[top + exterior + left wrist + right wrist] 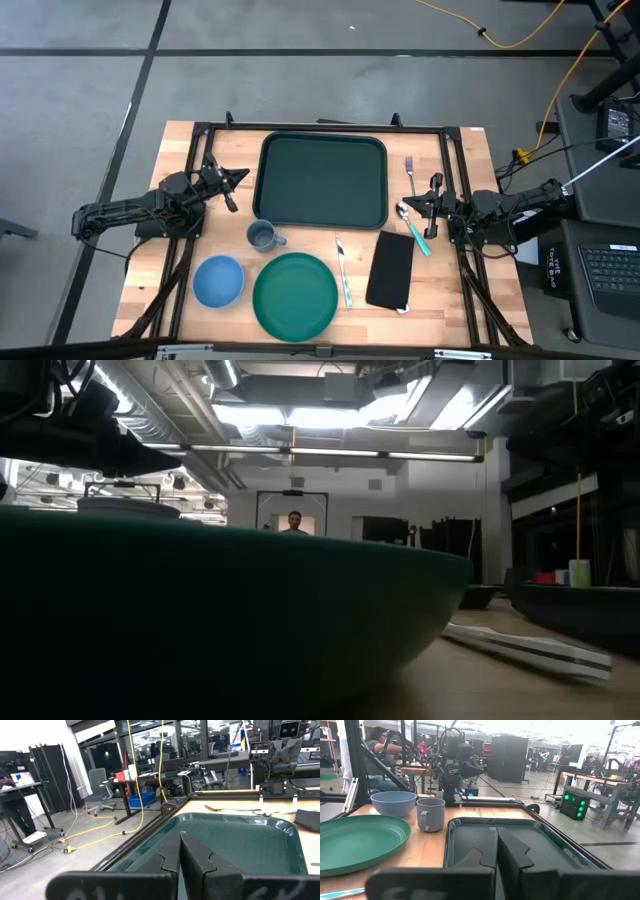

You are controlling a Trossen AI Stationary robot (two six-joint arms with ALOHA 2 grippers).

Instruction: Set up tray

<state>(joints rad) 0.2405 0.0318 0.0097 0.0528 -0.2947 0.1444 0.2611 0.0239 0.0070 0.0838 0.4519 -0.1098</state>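
The dark green tray [323, 181] lies flat on the wooden table, at the middle toward the far edge, with nothing on it. My left gripper [240, 177] hovers shut beside the tray's left rim, pointing level across it; the left wrist view shows its shut fingers [180, 845] above the tray [240, 840]. My right gripper [415, 204] hovers shut off the tray's right rim, above the spoon [413, 228]. Its shut fingers [496, 837] point level over the tray [530, 850]. Neither gripper holds anything.
In front of the tray stand a grey-blue mug [263, 236], a blue bowl [218, 281] and a round green plate [294, 295]. A knife [343, 270] and a black napkin [391, 269] lie to the plate's right. A fork [410, 175] lies by the tray's right rim.
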